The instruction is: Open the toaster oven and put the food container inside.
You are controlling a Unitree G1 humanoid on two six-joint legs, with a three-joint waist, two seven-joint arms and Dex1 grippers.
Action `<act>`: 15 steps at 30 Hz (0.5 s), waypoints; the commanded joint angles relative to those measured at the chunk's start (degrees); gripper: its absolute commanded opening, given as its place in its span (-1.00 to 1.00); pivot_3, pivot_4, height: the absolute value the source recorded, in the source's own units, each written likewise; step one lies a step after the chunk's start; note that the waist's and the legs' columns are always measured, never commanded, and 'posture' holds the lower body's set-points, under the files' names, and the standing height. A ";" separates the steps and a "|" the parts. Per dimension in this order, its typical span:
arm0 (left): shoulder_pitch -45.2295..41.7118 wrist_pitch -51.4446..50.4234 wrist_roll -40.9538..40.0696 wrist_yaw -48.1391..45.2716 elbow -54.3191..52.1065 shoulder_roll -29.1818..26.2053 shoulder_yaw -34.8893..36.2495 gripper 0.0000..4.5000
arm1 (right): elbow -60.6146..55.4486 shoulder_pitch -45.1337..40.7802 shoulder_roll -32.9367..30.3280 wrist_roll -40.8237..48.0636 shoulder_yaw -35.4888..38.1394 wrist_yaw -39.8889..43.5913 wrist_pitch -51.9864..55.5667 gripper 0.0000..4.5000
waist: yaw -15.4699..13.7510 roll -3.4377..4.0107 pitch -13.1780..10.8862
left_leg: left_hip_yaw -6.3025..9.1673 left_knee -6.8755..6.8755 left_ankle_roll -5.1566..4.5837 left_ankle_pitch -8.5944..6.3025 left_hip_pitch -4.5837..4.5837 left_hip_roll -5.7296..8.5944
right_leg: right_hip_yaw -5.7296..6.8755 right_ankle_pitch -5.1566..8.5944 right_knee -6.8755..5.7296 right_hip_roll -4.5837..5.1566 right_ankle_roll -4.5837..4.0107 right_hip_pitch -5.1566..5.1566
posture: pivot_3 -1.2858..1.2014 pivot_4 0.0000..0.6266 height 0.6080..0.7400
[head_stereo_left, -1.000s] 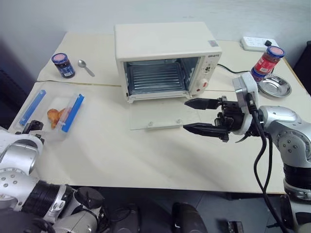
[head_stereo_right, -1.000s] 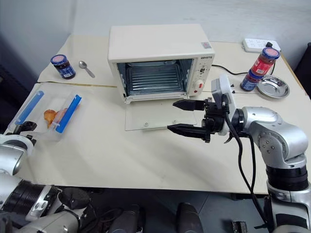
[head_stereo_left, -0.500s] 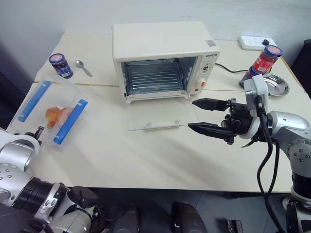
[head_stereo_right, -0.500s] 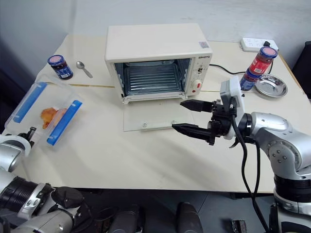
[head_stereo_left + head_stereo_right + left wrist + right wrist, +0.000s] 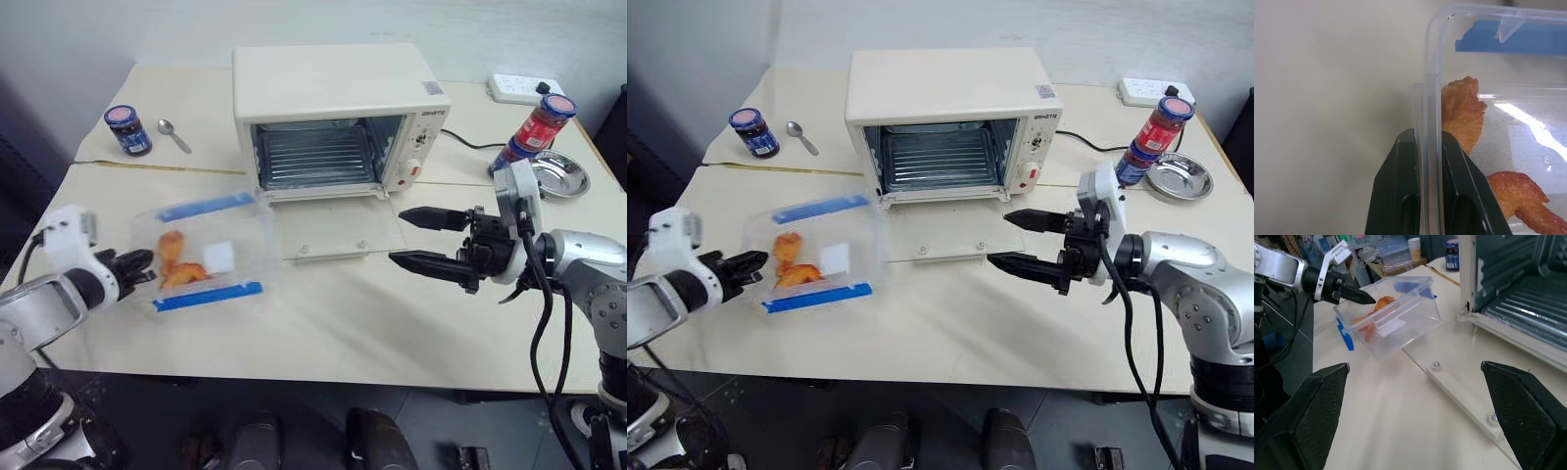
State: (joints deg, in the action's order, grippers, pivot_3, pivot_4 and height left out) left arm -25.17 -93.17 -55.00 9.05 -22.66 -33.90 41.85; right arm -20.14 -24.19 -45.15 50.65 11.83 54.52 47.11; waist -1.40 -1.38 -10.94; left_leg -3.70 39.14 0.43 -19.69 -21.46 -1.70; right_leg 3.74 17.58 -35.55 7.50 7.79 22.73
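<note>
I have the left claw point(image 5: 749, 262) pinched shut on the short end wall of the food container point(image 5: 813, 253), one black finger on each side of the clear rim, as the left wrist view shows with the fingers point(image 5: 1400, 196) sandwiching the plastic. The container rests on the bench point(image 5: 921, 333), stretching away from the claw toward the toaster oven point(image 5: 950, 122). Inside it I see two orange-brown food pieces point(image 5: 792, 261) lying toward the claw end, one close behind the gripped wall, the other just past it, and a pale label patch beyond them. Its two long blue clips point(image 5: 818, 297) run along the long sides, one on the near side and one on the far side. The right claw point(image 5: 1014, 240) hangs spread wide with nothing between its fingers, pointing across toward the left claw, just above the near right corner of the oven's glass door point(image 5: 940, 235), which lies dropped flat on the bench. The oven cavity is open, with a wire rack point(image 5: 940, 159) in it. Beyond the left claw, at the far corner of the bench, stands a small blue-lidded jar point(image 5: 754, 132) with a spoon point(image 5: 801, 135) beside it. Behind the right claw are a red jar point(image 5: 1162, 122), a metal dish point(image 5: 1179, 174) and a power strip point(image 5: 1151, 91).
</note>
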 commanded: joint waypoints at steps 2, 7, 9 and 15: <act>-10.65 0.67 -3.83 0.43 2.80 0.18 -9.20 -0.90 | -3.56 3.48 -0.13 1.38 4.56 -2.30 -1.28 1.00 | 0.17 0.00 0.00 | -0.01 0.02 -0.02 0.01 -0.01 0.04 | -0.01 -0.01 0.00 0.00 0.01 -0.02 | 0.03 -0.52 1.00; -23.31 0.67 3.38 3.56 12.23 6.87 -19.63 -0.90 | -6.34 7.80 0.48 2.11 7.29 -4.71 -1.75 1.00 | -0.07 -0.01 -0.01 | -0.13 -0.02 -0.01 0.02 -0.01 0.04 | 0.02 -0.01 0.01 -0.07 0.01 0.00 | 0.03 -0.52 1.00; -27.37 0.67 6.72 4.27 15.47 9.94 -21.73 -0.90 | -7.31 9.39 0.60 2.58 8.50 -5.80 -1.91 1.00 | -0.09 -0.02 -0.01 | -0.24 0.00 -0.02 0.03 -0.02 0.06 | 0.04 -0.01 0.01 -0.08 0.02 -0.01 | 0.03 -0.52 1.00; -34.77 0.67 15.33 6.91 23.00 18.00 -23.00 -0.90 | -10.57 14.27 1.01 4.10 12.02 -8.84 -2.33 1.00 | 0.07 -0.03 -0.02 | -0.47 -0.04 -0.03 0.04 -0.07 0.08 | 0.07 -0.02 0.05 -0.09 0.03 0.01 | 0.03 -0.52 1.00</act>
State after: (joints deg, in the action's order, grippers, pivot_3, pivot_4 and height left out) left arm -57.89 -93.09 -42.05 15.48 0.49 -16.28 18.78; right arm -27.74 -10.47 -44.39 53.12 21.21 46.60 46.08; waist -1.34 -1.41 -10.96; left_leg -4.19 39.09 0.40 -19.65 -21.52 -1.63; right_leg 3.82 17.57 -35.49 7.40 7.82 22.74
